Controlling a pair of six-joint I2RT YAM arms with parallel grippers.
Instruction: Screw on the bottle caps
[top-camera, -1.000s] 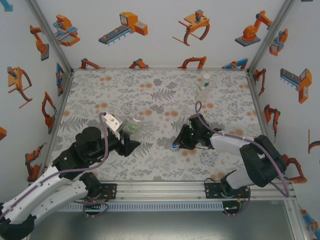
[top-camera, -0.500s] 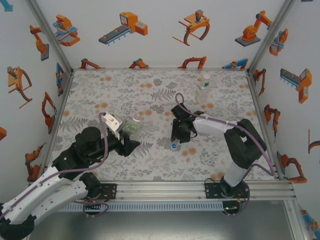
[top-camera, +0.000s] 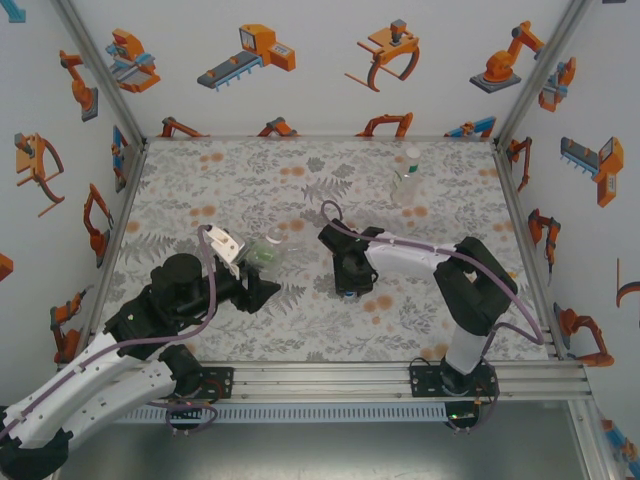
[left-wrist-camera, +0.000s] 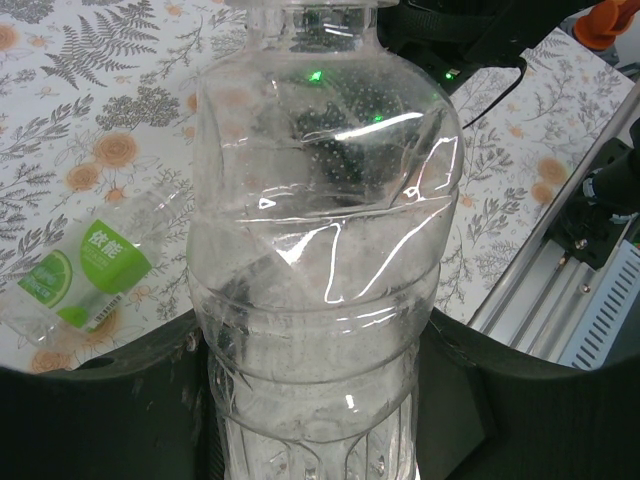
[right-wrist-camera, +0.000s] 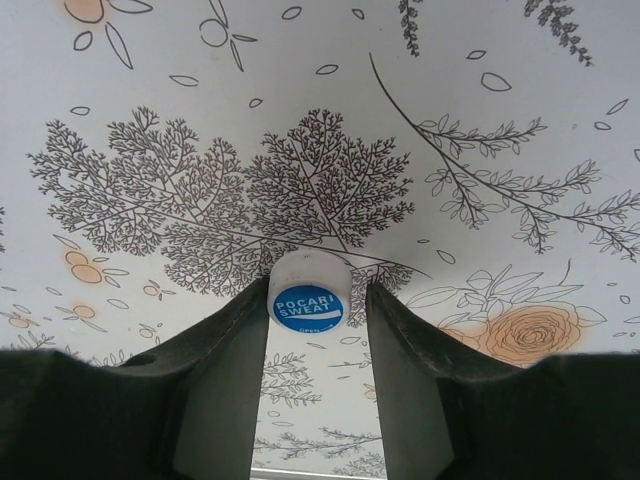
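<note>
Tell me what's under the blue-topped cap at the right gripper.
Floral table cover shows around the cap, which the right gripper straddles. The patch directly beneath is hidden by the cap itself.

"POCARI SWEAT" — blue-topped cap (right-wrist-camera: 307, 303); Chinese characters — green label (left-wrist-camera: 113, 262).

Bottles, 3 total: clear bottle (left-wrist-camera: 320, 260); green-label bottle (left-wrist-camera: 85, 275); far bottle (top-camera: 404, 187); caps, 2 seen: blue-top cap (right-wrist-camera: 307, 298); white cap (top-camera: 412, 153); grippers, 2: left gripper (left-wrist-camera: 320, 400); right gripper (right-wrist-camera: 316, 305); robot arms, 2: left arm (top-camera: 100, 380); right arm (top-camera: 470, 290).
</note>
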